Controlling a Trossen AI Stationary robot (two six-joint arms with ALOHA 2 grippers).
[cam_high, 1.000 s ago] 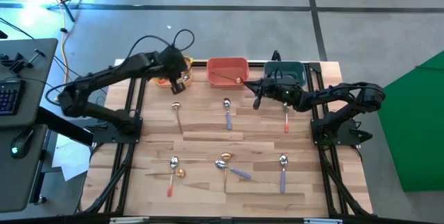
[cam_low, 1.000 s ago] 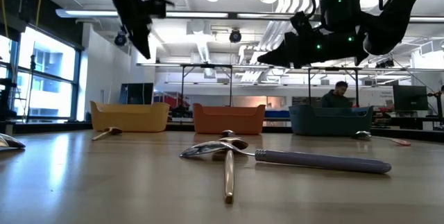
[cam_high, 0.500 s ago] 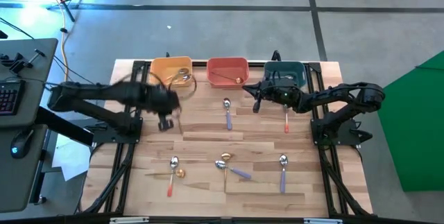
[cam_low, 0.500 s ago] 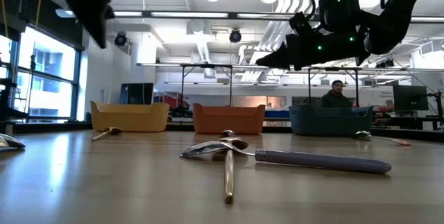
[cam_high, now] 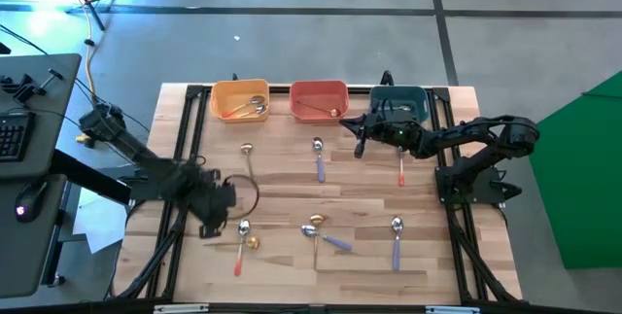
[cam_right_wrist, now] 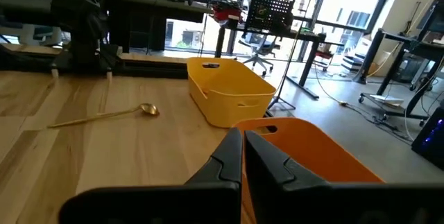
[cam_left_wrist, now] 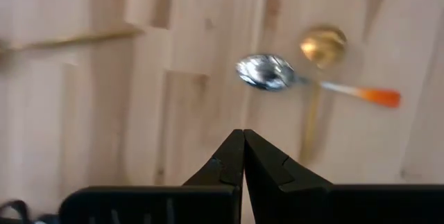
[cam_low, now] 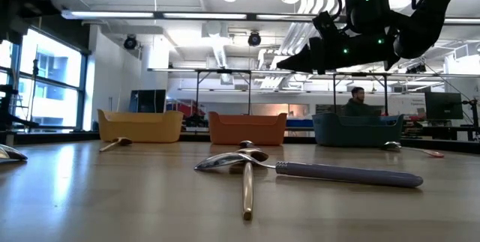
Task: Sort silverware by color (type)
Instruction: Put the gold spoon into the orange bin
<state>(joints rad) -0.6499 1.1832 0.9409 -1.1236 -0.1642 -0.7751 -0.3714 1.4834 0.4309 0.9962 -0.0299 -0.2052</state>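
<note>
Your left end effector (cam_high: 209,228): fingers pressed together, empty, low over worktop (cam_high: 292,173) near its left front. Just ahead of it: red-orange-handled spoon (cam_left_wrist: 316,84), silver bowl up, crossing gold spoon (cam_left_wrist: 320,50). Another gold spoon (cam_high: 248,161) lies farther toward bins.

Your right end effector (cam_high: 358,146): shut, empty, raised above worktop in front of red bin (cam_high: 319,93) and teal bin (cam_high: 403,98). Purple-handled spoon (cam_high: 319,160) just beside tip. Yellow bin (cam_right_wrist: 232,99) beyond, holding spoons. More spoons scattered along front edge.
</note>
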